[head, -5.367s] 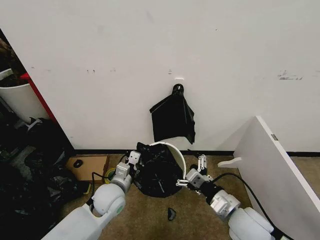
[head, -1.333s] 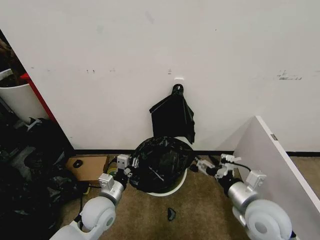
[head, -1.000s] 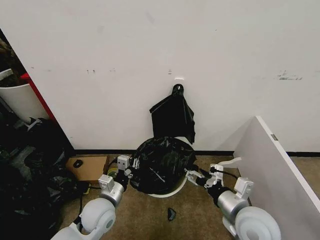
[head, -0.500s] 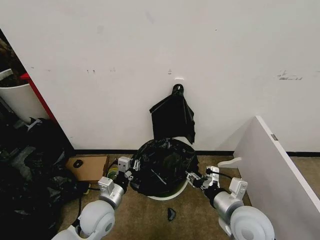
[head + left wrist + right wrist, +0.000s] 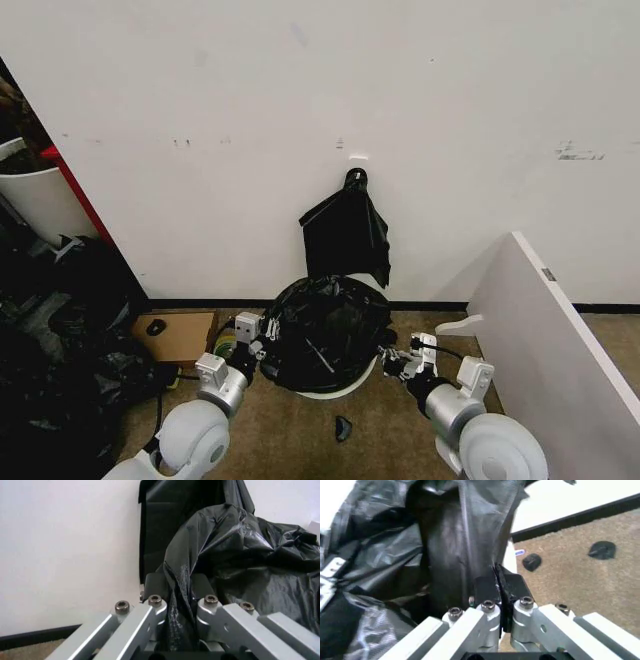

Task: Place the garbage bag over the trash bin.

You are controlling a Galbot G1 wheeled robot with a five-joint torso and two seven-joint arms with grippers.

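The glossy black garbage bag (image 5: 325,330) is draped over the trash bin (image 5: 330,393), whose white edge peeks out below and behind it. My left gripper (image 5: 262,335) is at the bag's left side. In the left wrist view that gripper (image 5: 177,588) is shut on a crinkled fold of the bag (image 5: 240,562). My right gripper (image 5: 392,360) is low at the bag's right side. The right wrist view has this gripper (image 5: 499,587) shut on the bag's (image 5: 445,536) thin edge, next to a white strip of the bin (image 5: 509,557).
A flat black bunch (image 5: 345,235) hangs from a wall hook above the bin. A white board (image 5: 545,330) leans at the right. Dark stuffed sacks (image 5: 60,330), a white tub with red trim (image 5: 35,200) and cardboard (image 5: 175,335) lie left. A black scrap (image 5: 343,428) lies on the carpet.
The bag, earlier bunched in the tilted bin's mouth, now covers the bin. My right gripper came in from the right and closed on the bag's right edge. The left gripper kept its hold.
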